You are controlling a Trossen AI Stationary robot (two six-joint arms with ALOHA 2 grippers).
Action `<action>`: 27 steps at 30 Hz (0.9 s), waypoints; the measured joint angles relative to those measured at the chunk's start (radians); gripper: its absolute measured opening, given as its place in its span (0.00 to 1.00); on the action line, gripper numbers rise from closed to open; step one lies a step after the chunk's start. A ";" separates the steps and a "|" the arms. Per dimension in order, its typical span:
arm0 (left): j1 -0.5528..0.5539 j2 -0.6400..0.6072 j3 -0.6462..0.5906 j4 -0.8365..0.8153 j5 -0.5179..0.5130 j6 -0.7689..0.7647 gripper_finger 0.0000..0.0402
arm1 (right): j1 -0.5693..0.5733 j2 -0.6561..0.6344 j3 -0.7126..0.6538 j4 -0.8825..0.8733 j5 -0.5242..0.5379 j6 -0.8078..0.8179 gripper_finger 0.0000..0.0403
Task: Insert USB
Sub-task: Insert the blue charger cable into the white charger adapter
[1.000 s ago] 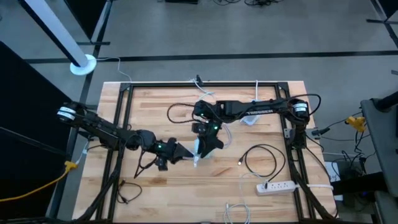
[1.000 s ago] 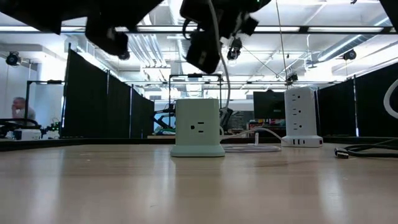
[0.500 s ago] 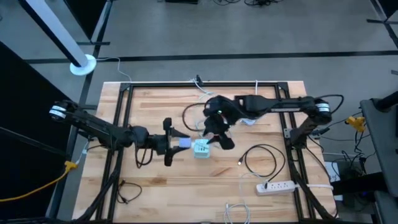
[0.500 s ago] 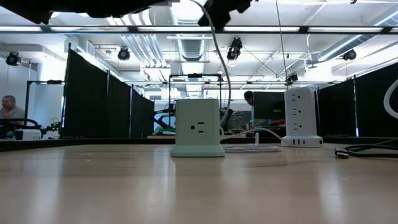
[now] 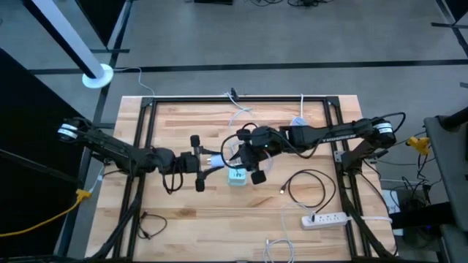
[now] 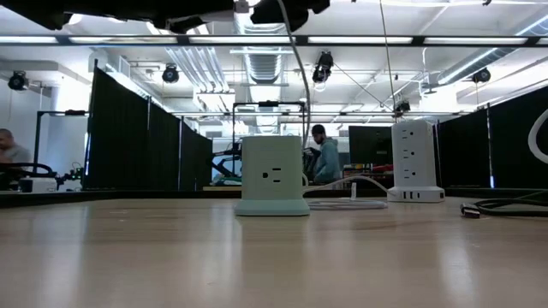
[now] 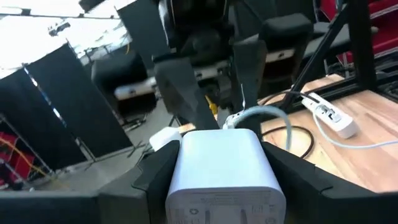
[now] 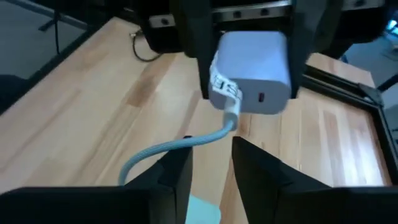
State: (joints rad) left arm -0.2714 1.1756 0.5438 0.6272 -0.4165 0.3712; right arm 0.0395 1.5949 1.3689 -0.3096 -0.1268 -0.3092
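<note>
Left gripper (image 5: 207,162) is clamping one white charger block (image 7: 225,169) at frame centre, while right gripper (image 8: 210,167), fingers slightly apart, is straddling its one pale cable (image 8: 177,149); two power towers (image 6: 272,174) are standing beyond.

No text can be read with confidence. The white charger block (image 7: 225,167) carries lines of small print on its face, and a white tag (image 8: 225,86) on the cable's end bears dark marks, all illegible.

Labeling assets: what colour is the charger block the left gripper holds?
White charger block, clearest in the right wrist view, clamped in the left gripper.
</note>
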 joint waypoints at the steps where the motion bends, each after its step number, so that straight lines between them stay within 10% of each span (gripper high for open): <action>1: 0.001 0.000 0.000 -0.008 -0.007 -0.010 0.48 | 0.000 -0.002 0.000 -0.008 0.018 0.000 0.21; 7: 0.001 0.000 0.000 -0.021 -0.007 -0.043 0.48 | -0.001 -0.004 0.000 -0.090 0.159 -0.074 0.17; 27: 0.001 0.000 0.000 -0.019 -0.028 -0.056 0.48 | 0.027 -0.005 -0.001 0.036 0.083 -0.156 0.19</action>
State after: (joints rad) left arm -0.2703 1.1751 0.5438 0.6079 -0.4446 0.3147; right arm 0.0669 1.5902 1.3678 -0.2732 -0.0442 -0.4656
